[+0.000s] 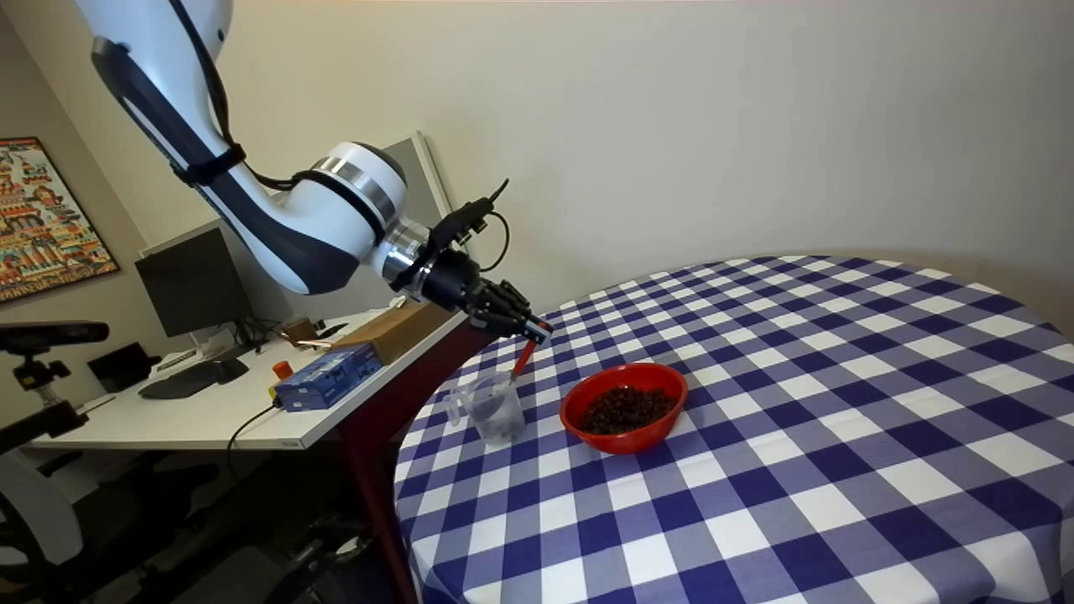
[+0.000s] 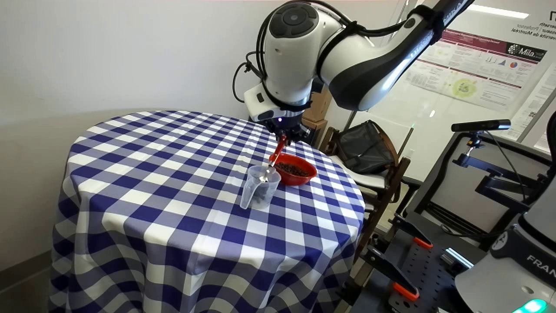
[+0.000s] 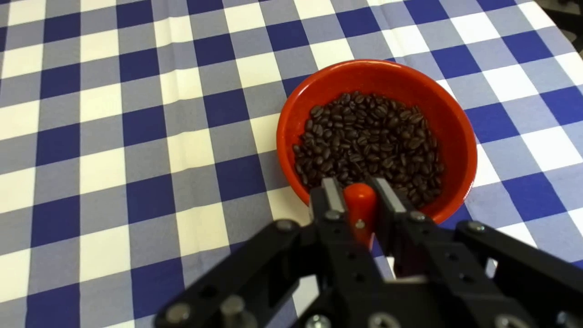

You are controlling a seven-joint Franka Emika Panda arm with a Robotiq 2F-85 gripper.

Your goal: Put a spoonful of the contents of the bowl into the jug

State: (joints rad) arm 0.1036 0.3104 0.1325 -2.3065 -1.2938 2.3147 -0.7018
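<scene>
A red bowl point(image 1: 621, 443) with dark coffee beans point(image 3: 369, 141) stands on the checkered table; it shows in all views. A clear plastic jug point(image 1: 495, 415) with a handle stands beside the bowl; it also shows in an exterior view point(image 2: 263, 193), but not in the wrist view. My gripper point(image 3: 359, 193) is shut on the red handle of a spoon point(image 2: 278, 153). The spoon slants down, its metal head at the jug's mouth. I cannot tell whether the head carries beans. Dark patches show through the jug; I cannot tell whether they are beans or cloth.
The round table has a blue-and-white checkered cloth point(image 1: 797, 470). A white desk point(image 1: 277, 432) with a blue box point(image 1: 327, 377) and a monitor adjoins it. A chair point(image 2: 365, 174) with a dark bag stands behind the table. A wall runs along the table's far side.
</scene>
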